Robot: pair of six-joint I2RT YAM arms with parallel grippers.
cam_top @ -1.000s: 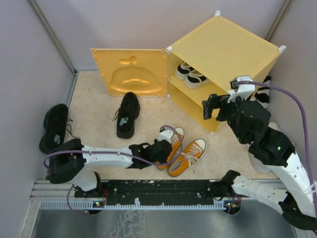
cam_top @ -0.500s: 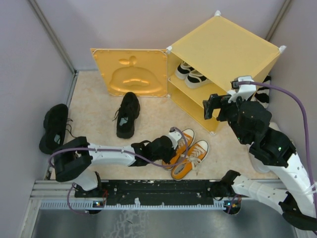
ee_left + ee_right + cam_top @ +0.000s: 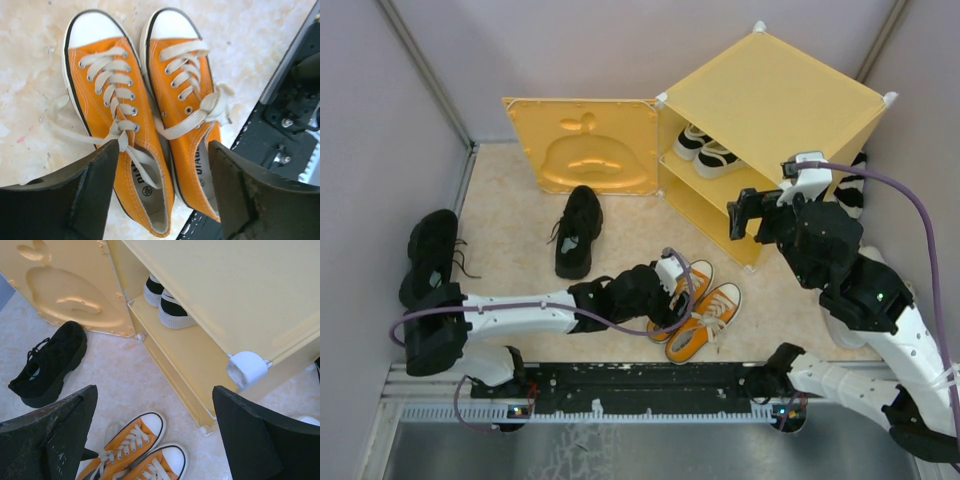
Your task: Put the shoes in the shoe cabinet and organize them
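Two orange shoes [image 3: 107, 120] [image 3: 187, 107] lie side by side on the floor, toes pointing to the shoe cabinet [image 3: 770, 100]. My left gripper [image 3: 162, 195] hangs open over their heels, with one finger outside each shoe; in the top view the left gripper [image 3: 665, 300] sits over the left shoe. A black-and-white pair [image 3: 705, 150] stands on the cabinet's upper shelf. One black shoe [image 3: 578, 230] lies before the open door [image 3: 585, 145], another black shoe [image 3: 430, 255] at the far left. My right gripper [image 3: 157, 440] is open and empty, high by the cabinet's front corner.
Grey walls close in the floor on the left, back and right. A black rail [image 3: 640, 380] runs along the near edge. A black-and-white striped thing [image 3: 853, 190] shows to the right of the cabinet. A white object [image 3: 307, 420] lies under the right arm.
The left gripper moved one orange shoe rightward beside the other, then opened. The right arm has hardly moved.
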